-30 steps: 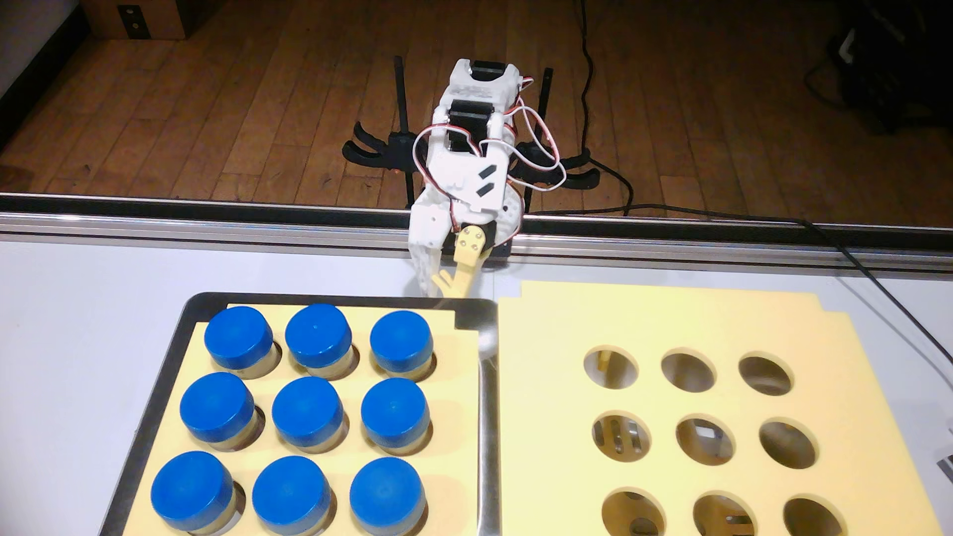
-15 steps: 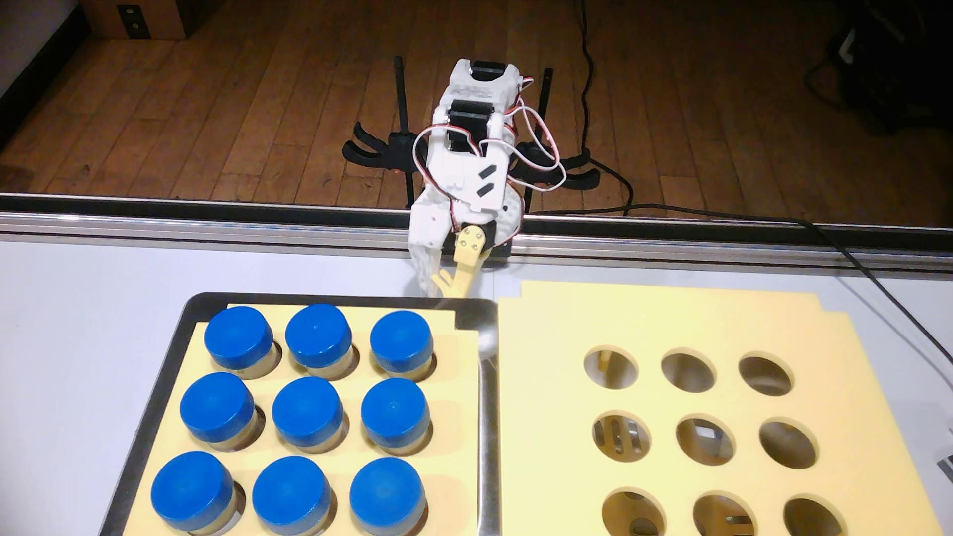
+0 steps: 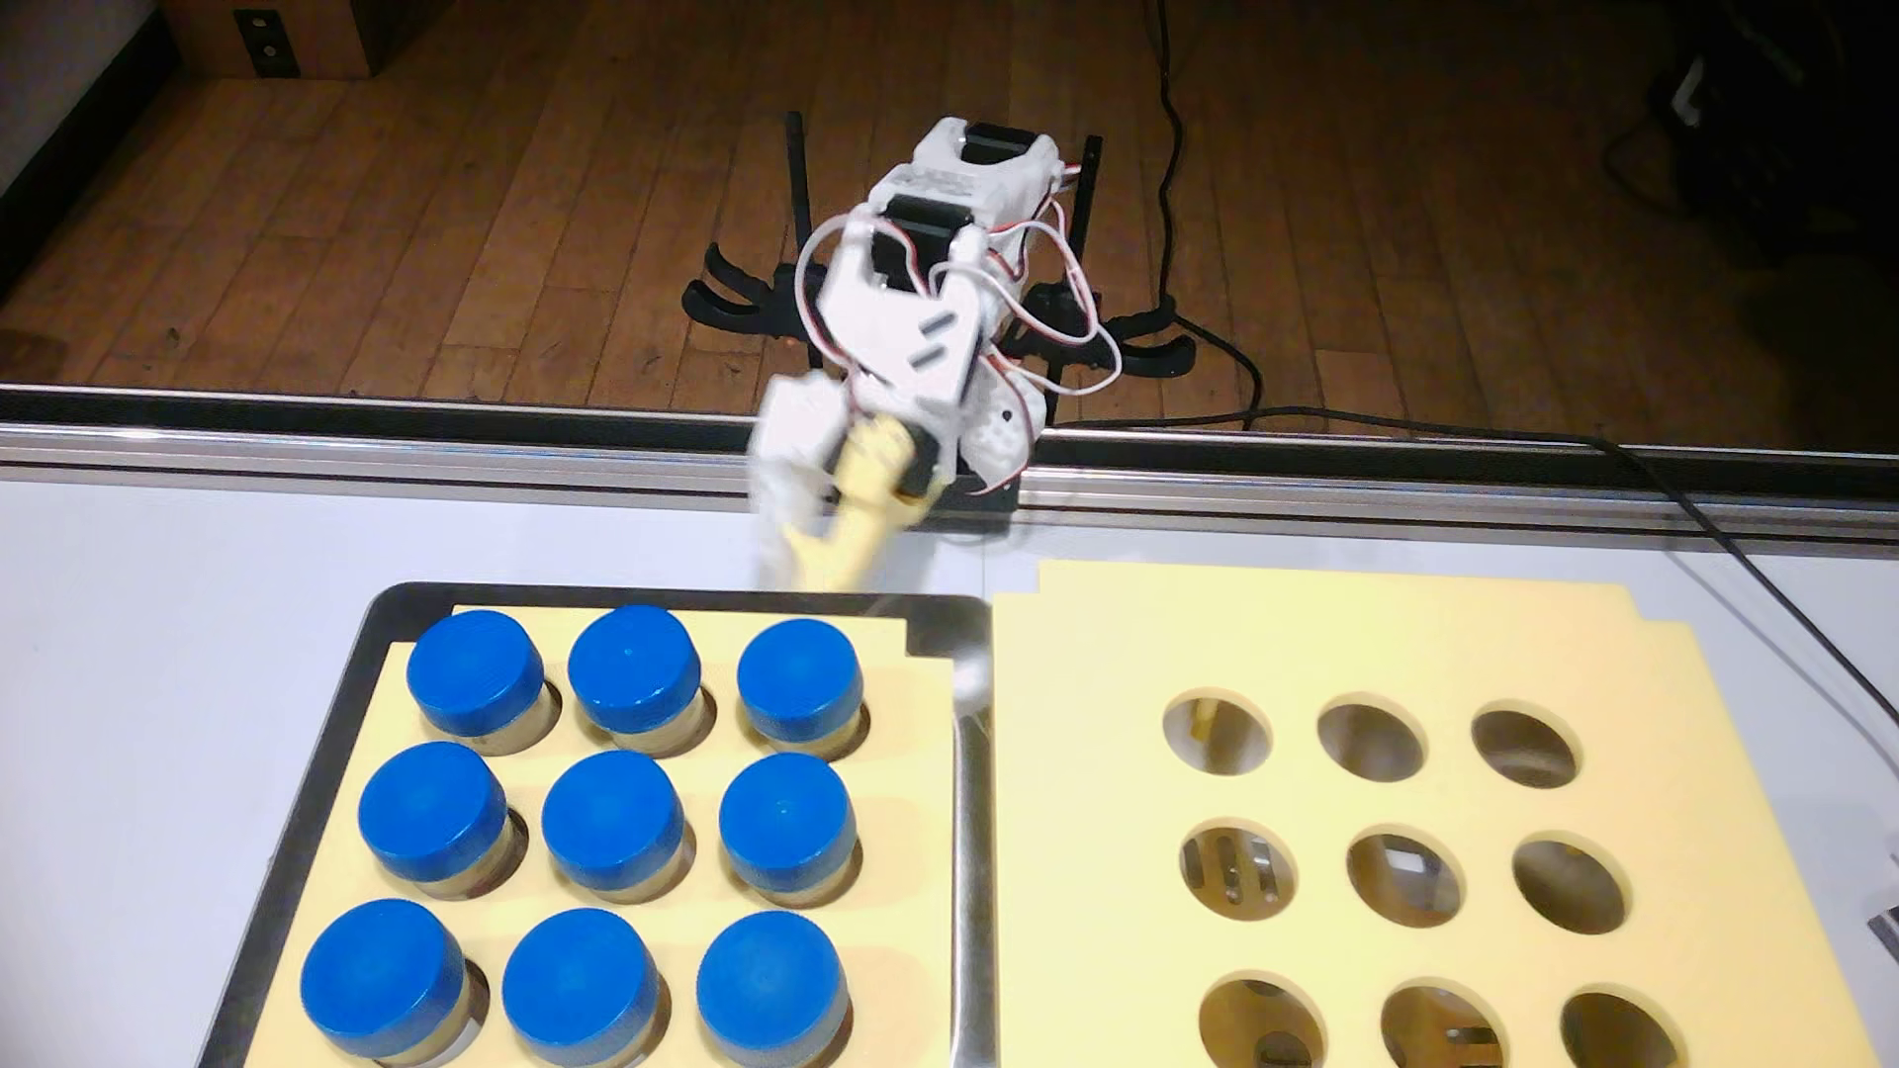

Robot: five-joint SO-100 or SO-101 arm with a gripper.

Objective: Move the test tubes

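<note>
Several test tubes with thick blue caps stand in three rows in a yellow foam insert inside a metal tray at the lower left of the fixed view. My gripper is motion-blurred and hangs just beyond the tray's far rim, above the table, behind the back-right tube. Its white finger and yellow finger lie close together, shut on nothing. It touches no tube.
A second yellow foam sheet with round open holes lies to the right of the tray. The arm's base is clamped to the aluminium table rail at the far edge. A black cable crosses the far right corner.
The arm has swung to the left and leaned forward; the gripper has shifted left along the tray's far rim. The tubes have not moved.
</note>
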